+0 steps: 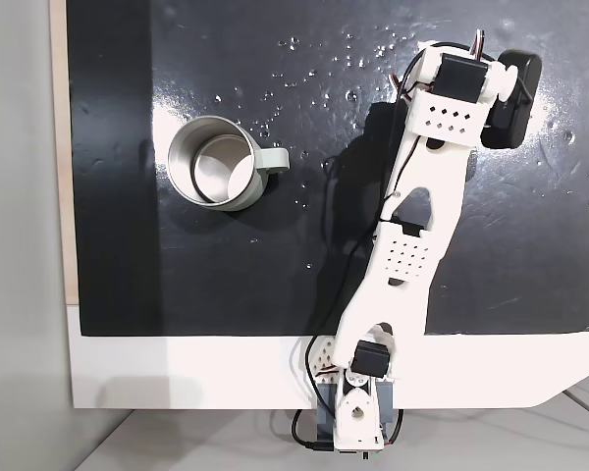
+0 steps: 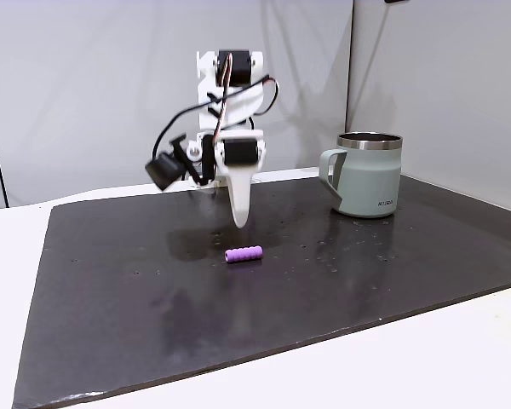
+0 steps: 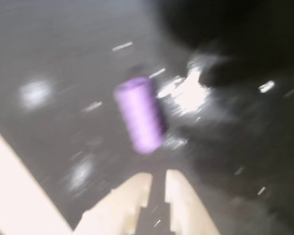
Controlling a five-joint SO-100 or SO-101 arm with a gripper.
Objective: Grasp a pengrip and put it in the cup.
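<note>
The pengrip (image 2: pixel 244 254), a small purple ribbed tube, lies on its side on the black mat. In the wrist view the pengrip (image 3: pixel 139 120) is blurred and sits just ahead of the fingertips. My gripper (image 2: pixel 239 223) points straight down and hovers a little above and behind the tube, touching nothing. Its two white fingers (image 3: pixel 132 196) stand nearly together with only a thin slit between them, and the gripper (image 3: pixel 158 176) holds nothing. The pale grey-green cup (image 2: pixel 368 175) stands upright far to the right in a fixed view. From above, the cup (image 1: pixel 216 162) is at the mat's left, handle toward the arm.
A black mat (image 1: pixel 275 275) covers most of the white table (image 1: pixel 177 373). The white arm (image 1: pixel 412 226) reaches from its base at the near table edge (image 1: pixel 358 412) to the mat's far right. Small white specks (image 1: pixel 353 59) dot the mat's far part.
</note>
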